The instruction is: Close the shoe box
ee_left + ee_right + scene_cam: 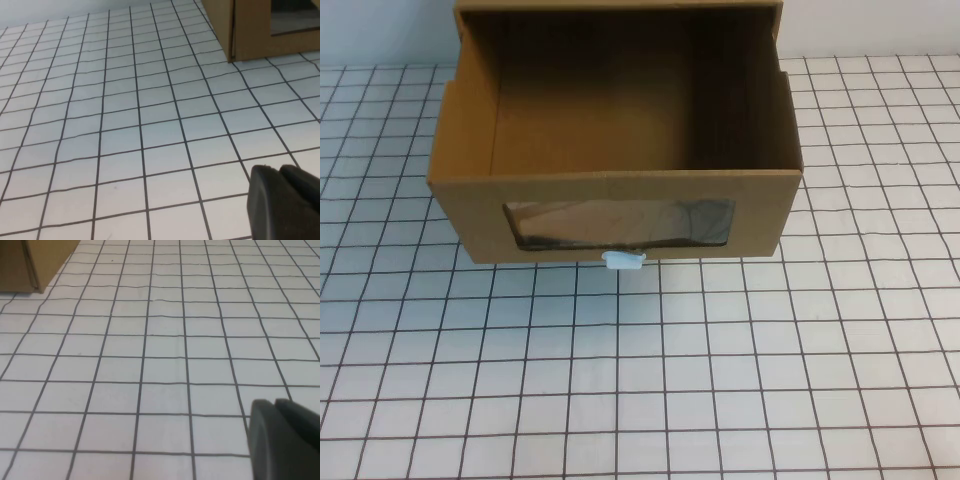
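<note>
Shoe box: brown cardboard, drawer pulled out, interior exposed, white pull tab below front window, on gridded counter. Left tool: above bare counter, box corner well ahead; jaw closed. Right tool: likewise, box corner far ahead; jaw closed

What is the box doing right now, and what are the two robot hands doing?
shoe box: drawer pulled out toward the robot, open on top, nothing visible inside.
white pull tab: sticks out below the window, untouched.
left hand: low over the gridded table, away from the box, holding nothing.
right hand: same on its side, away from the box, holding nothing.
</note>
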